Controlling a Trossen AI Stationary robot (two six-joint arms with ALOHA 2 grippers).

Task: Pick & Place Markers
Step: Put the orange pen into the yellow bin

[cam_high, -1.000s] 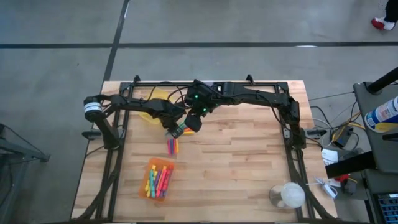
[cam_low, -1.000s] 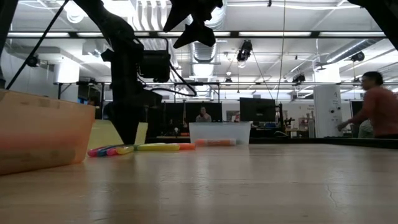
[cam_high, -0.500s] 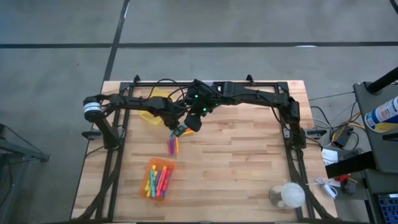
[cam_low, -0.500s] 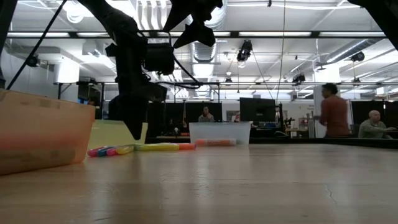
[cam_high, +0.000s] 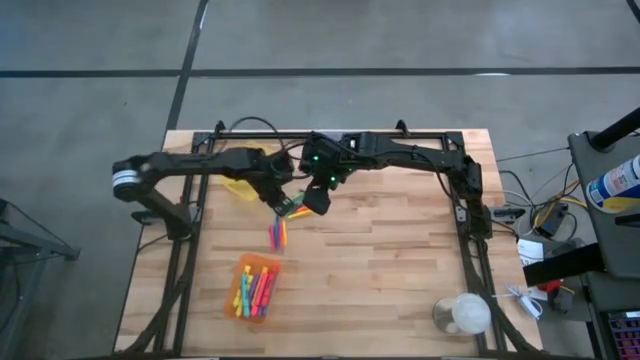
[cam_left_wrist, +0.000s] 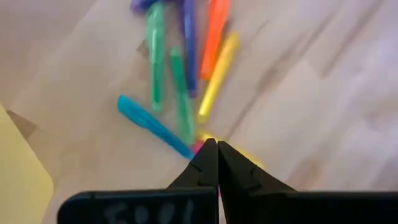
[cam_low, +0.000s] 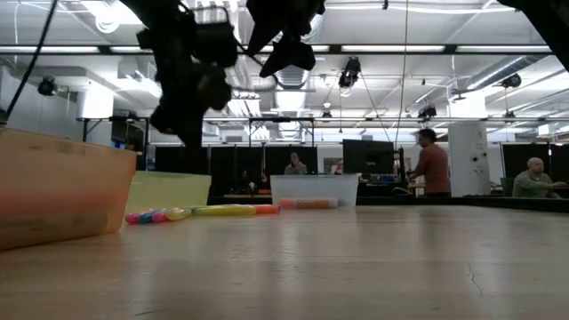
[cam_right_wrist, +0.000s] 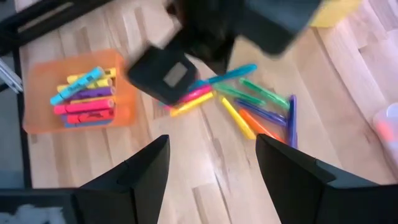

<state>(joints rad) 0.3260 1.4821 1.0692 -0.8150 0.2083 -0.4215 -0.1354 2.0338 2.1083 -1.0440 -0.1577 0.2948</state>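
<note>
The left gripper, its dark fingers pressed together, is held above the pale wooden table, over the near end of a loose cluster of thin bright markers (blue, green, purple, orange, yellow). A pink and a yellow marker tip are seen just beneath the fingertips; whether anything is pinched cannot be told. The right gripper, fingers spread wide, is poised above the same cluster. More markers are contained in the shallow orange plastic bin nearby.

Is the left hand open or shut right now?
Shut: the left hand has its fingers pressed together above the loose markers, a pink one lying beneath the fingertips.
</note>
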